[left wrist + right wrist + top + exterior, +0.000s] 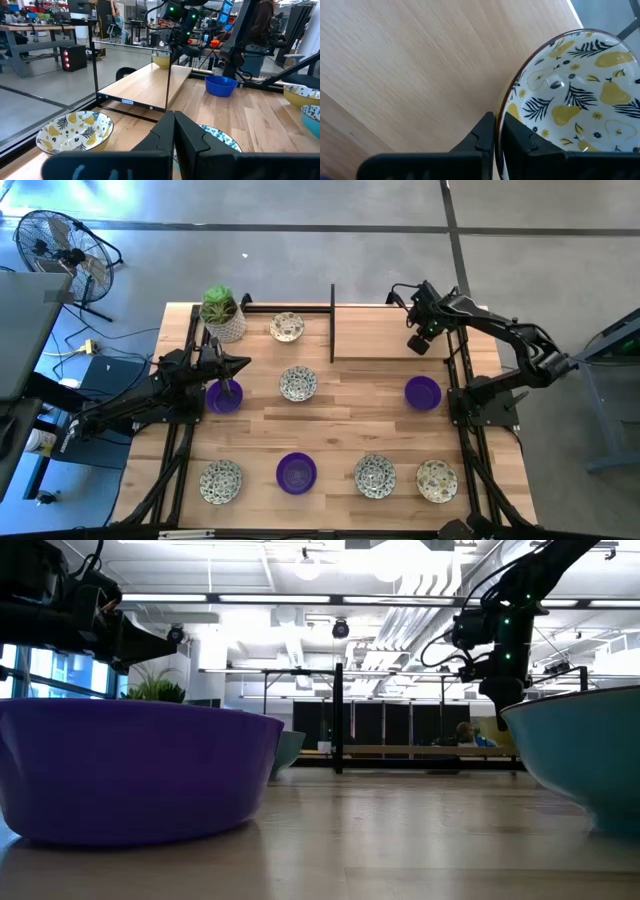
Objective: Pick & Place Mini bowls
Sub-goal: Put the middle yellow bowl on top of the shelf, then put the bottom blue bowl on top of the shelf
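Several mini bowls stand on the table: purple ones and patterned ones. My right gripper points steeply down over the raised wooden shelf at the far right. It is shut on a cream bowl with yellow pears and dark leaves, also seen in the left wrist view. My left gripper waits shut and level at the table's left, touching nothing. My right gripper pinches the pear-patterned bowl's rim between its two fingers, one finger inside the bowl and the other outside. The fingers come from above, slanting down. The bowl sits open side up, low over the shelf; whether it rests there I cannot tell.
A white pot with a green plant stands at the far left. A black upright bar marks the shelf's left edge. Bare wood lies on the shelf left of the gripper and between the bowl rows.
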Controlling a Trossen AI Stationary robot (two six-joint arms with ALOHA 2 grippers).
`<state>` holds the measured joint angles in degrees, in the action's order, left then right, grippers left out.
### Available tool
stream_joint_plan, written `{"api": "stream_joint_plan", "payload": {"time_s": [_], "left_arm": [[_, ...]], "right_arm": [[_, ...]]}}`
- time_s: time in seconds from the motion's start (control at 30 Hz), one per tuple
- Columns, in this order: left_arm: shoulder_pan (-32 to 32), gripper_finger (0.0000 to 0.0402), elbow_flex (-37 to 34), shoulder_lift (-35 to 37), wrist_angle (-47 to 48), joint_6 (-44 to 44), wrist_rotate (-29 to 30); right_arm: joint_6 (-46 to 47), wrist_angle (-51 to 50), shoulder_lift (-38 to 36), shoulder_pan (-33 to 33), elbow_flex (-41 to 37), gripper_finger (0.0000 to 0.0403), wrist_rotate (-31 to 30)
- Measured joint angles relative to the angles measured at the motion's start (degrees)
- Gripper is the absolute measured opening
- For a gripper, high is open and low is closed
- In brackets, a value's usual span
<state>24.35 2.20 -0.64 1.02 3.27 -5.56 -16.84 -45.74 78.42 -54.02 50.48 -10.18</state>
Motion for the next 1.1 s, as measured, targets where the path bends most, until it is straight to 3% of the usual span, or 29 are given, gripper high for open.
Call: {"api": "stream_joint_plan", "payload": {"time_s": [0.23, 0.57, 0.73, 0.83, 0.93, 1.1], "left_arm": [[0.01, 0.0001, 0.00, 0.00, 0.00, 0.00, 0.00], [-0.01, 0.0001, 0.00, 0.00, 0.00, 0.02, 0.02], [-0.01, 0.0001, -0.07, 0.00, -0.39, 0.26, 0.08], [-0.01, 0.0001, -0.07, -0.02, -0.43, 0.46, 0.09], [0.01, 0.0001, -0.07, -0.02, -0.35, 0.48, 0.02], [-0.01, 0.0001, -0.07, -0.02, -0.60, 1.47, -1.22]], "right_arm": [[-0.15, 0.18, 0.01, 0.00, 0.00, 0.0035, -1.35], [0.04, 0.68, -0.15, 0.05, 0.00, 0.0103, -4.95], [0.14, -0.35, -3.61, 2.07, 1.42, 0.0123, -3.59], [1.76, -0.17, -7.96, 4.84, 1.75, 0.0115, -2.41], [5.50, 2.95, -12.99, 8.21, 0.18, 0.0085, 3.69], [9.40, 19.55, -20.91, 16.21, -9.45, 0.0011, 10.90]]}}
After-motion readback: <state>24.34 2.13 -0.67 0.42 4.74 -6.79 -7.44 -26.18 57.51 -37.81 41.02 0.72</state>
